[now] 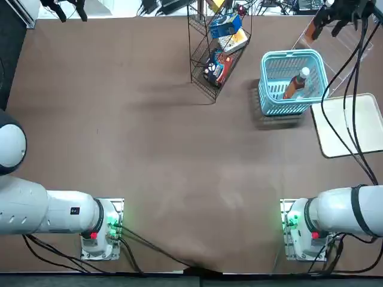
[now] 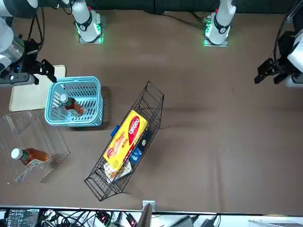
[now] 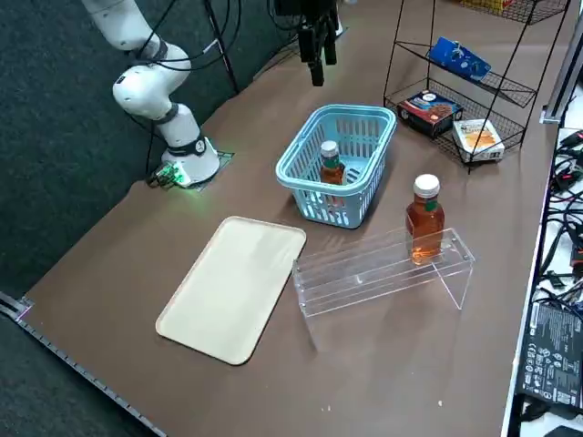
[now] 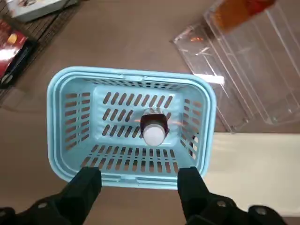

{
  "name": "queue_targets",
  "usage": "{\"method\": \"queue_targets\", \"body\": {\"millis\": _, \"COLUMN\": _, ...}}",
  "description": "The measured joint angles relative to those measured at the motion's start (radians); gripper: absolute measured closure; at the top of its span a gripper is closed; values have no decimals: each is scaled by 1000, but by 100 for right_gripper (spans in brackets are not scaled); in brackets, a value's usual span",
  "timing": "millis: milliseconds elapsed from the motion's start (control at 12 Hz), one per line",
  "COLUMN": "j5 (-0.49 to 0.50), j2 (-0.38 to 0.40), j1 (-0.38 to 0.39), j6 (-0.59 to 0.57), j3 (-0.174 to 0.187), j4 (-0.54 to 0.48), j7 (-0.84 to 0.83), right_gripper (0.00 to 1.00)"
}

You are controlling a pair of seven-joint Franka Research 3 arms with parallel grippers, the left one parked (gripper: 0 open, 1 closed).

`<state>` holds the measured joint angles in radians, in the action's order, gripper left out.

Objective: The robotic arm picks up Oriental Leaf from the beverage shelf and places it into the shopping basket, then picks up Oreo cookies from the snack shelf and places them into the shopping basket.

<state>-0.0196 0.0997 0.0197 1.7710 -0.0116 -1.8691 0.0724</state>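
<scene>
One slotted plastic basket (image 3: 311,195), right gripper (image 4: 139,174) open nearby

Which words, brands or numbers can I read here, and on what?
None reads clearly.
Blue pack: white print, too small.
Yellow pack: print on red oval, too small.
Black battery-like block: tiny lines, unreadable.
Right gripper, near the basket: no lettering visible.

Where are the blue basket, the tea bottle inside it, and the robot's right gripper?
Blue basket (image 3: 353,111): right side view, its rim.
Tea bottle (image 3: 330,148): same view, its white cap.
Right gripper (image 4: 139,180): right wrist view, midway between its fingertips.
</scene>
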Motion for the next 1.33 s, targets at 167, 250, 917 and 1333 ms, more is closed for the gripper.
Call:
{"method": "queue_targets", "body": {"millis": 167, "j5": 1, "j2": -3, "j1": 17, "j6": 0, "j3": -1, "j4": 0, "j7": 56, "right_gripper": 0}}
{"method": "queue_targets", "body": {"millis": 250, "j5": 2, "j2": -5, "j1": 26, "j6": 0, "j3": -1, "j4": 0, "j7": 89, "right_gripper": 0}}
{"method": "queue_targets", "body": {"millis": 917, "j5": 229, "j2": -8, "j1": 67, "j6": 110, "j3": -1, "j4": 0, "j7": 459, "right_gripper": 0}}
{"method": "queue_targets", "body": {"millis": 1333, "j5": 409, "j2": -9, "j1": 67, "j6": 179, "j3": 0, "j4": -6, "j7": 770, "right_gripper": 0}}
